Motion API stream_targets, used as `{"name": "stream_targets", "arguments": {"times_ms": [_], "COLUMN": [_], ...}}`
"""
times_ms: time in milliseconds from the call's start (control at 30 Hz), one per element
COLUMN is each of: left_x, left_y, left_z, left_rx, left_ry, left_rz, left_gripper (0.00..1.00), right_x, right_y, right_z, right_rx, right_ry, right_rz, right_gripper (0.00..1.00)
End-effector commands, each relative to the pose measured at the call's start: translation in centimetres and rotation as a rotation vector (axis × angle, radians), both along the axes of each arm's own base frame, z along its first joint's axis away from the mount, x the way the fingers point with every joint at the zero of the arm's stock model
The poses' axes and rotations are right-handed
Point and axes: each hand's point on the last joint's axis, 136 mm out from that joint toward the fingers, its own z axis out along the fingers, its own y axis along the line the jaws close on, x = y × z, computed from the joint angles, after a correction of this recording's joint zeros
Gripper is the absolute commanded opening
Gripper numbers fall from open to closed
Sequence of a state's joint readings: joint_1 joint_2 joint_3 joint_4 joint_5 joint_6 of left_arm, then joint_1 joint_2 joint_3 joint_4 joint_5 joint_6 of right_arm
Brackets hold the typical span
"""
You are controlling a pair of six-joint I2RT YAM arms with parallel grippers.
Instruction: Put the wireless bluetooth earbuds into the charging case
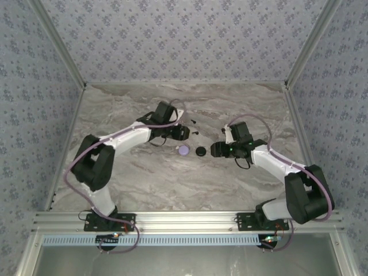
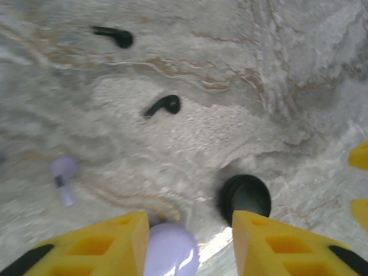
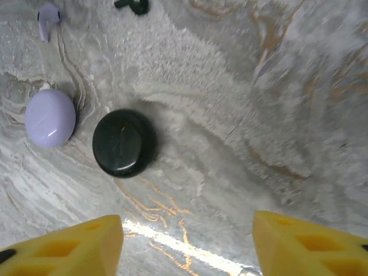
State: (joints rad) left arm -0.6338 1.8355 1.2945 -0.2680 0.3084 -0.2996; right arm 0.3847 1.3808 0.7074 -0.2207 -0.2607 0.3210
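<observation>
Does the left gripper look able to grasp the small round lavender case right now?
No: the small round lavender case lies on the table below and beyond the left gripper's open yellow fingers, nothing blocking.

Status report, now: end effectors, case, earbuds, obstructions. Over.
Left end effector open, clear of charging case, not clamped. Right end effector open, empty. Black earbuds lying loose, outside case. Black disc beside case, lavender earbud nearby.
</observation>
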Motion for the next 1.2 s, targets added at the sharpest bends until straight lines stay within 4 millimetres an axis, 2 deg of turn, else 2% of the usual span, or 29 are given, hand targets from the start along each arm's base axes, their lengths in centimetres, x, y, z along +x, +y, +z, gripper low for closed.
{"name": "stream_targets", "arguments": {"times_ms": [0,167,400,633,767,1167], "left_x": [-1.0,-1.0,-0.6,-1.0,-1.3,-2.3], "left_y": [-2.0,-3.7,-4.6,-4.7,-4.5,-4.2], "left_z": [-0.8,-2.7,-4.6,-6.3,-7.1,-7.8], "left_rx": [0.0,0.023,0.03,0.059,0.078,0.124], "left_ry": [0.075,0.129,0.179,0.215,0.232,0.253], "left_rz": [-0.07,-0.094,-0.097,-0.095,-0.094,-0.109], "left_gripper": [0.37,0.28,0.19,0.17,0.17,0.17], "right_x": [-0.7,-0.7,-0.5,0.1,0.5,2.2], "right_y": [1.4,2.8,4.3,4.9,4.4,4.2], "right_z": [-1.1,-2.2,-3.5,-4.2,-4.5,-4.2], "right_rx": [0.064,0.1,0.125,0.116,0.082,0.056], "right_ry": [0.055,0.092,0.14,0.156,0.156,0.138], "right_rz": [-0.004,0.002,0.004,-0.01,-0.037,-0.085], "right_gripper": [0.52,0.36,0.24,0.22,0.21,0.2]}}
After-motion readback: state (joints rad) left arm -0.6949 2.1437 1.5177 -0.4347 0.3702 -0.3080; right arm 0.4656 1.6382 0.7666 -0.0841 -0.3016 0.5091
